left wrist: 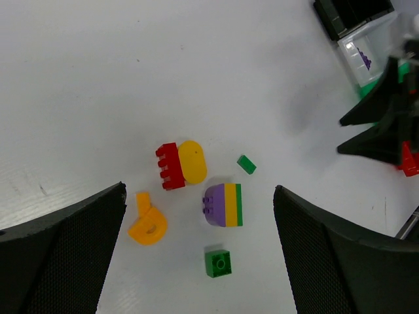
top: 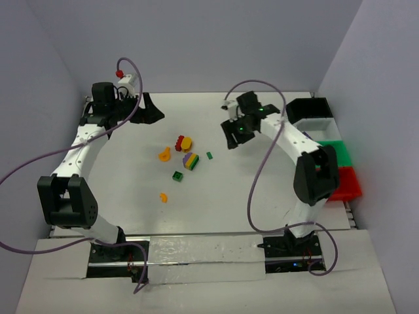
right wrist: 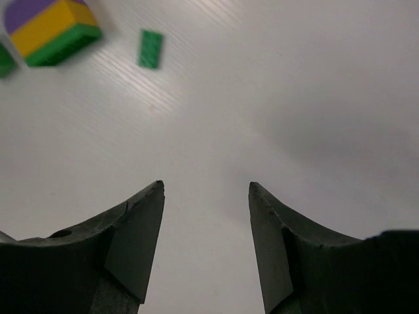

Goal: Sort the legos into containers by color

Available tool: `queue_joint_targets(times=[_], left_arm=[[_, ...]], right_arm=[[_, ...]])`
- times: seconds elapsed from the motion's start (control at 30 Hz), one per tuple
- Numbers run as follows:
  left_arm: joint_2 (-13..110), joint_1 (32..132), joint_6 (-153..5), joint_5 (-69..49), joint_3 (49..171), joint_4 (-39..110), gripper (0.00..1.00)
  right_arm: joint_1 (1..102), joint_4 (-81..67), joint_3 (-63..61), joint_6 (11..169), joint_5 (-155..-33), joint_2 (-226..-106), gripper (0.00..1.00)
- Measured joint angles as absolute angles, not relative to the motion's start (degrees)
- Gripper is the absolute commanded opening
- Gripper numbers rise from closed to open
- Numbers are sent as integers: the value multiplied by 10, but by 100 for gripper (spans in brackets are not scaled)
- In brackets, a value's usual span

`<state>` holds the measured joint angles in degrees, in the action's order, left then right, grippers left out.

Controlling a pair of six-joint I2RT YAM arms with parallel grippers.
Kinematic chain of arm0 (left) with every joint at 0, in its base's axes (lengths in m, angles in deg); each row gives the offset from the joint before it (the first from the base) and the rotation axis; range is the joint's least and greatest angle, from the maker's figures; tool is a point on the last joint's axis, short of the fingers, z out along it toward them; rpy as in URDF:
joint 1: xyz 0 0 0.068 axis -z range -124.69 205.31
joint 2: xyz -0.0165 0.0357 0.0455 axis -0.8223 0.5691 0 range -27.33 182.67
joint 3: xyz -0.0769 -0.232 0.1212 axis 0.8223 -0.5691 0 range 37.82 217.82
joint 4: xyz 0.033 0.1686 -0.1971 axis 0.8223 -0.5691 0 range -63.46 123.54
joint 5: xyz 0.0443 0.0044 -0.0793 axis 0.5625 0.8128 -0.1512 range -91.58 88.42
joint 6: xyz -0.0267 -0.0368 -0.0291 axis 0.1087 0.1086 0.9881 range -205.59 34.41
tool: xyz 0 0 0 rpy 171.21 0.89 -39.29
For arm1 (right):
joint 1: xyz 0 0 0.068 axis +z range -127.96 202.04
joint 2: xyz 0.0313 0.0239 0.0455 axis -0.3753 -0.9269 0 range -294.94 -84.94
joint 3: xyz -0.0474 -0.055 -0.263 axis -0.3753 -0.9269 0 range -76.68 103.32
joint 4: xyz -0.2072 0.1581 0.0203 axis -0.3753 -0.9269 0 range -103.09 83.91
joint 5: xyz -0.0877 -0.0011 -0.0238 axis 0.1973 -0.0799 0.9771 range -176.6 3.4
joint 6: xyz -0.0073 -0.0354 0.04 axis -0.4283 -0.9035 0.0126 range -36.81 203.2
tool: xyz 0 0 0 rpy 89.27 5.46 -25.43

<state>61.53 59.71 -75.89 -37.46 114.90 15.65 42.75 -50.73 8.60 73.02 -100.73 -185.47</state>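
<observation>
Lying loose mid-table, legos (top: 190, 160) looked tiny, light, rigid, slick; pinch flat sides. Left gripper (left wrist: 200, 188) gaped wide, empty; right gripper (right wrist: 206, 184) parted, empty. Containers (top: 344, 154) sat far right.

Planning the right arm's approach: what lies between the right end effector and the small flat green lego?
Nothing: in the right wrist view, only bare white table separates the right end effector from the flat green lego.

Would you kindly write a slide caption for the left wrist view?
Open left tool hovering over red-yellow piece, orange piece, striped block, green plate and green brick.
</observation>
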Motion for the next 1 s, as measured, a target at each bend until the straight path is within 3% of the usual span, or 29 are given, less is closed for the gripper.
queue_joint_targets(times=[0.33,0.77,0.9,1.0], left_arm=[[615,563,-751,-357,1149,146,99],[615,559,-751,-350,1148,145,99],[615,559,-752,-349,1147,145,99],[615,559,-753,-348,1147,145,99]], right_arm=[[576,-498,205,818,-973,-2037,57],[577,-498,269,845,-911,-2130,52],[576,-496,270,844,-900,-2141,40],[576,-491,270,843,-895,-2142,16]])
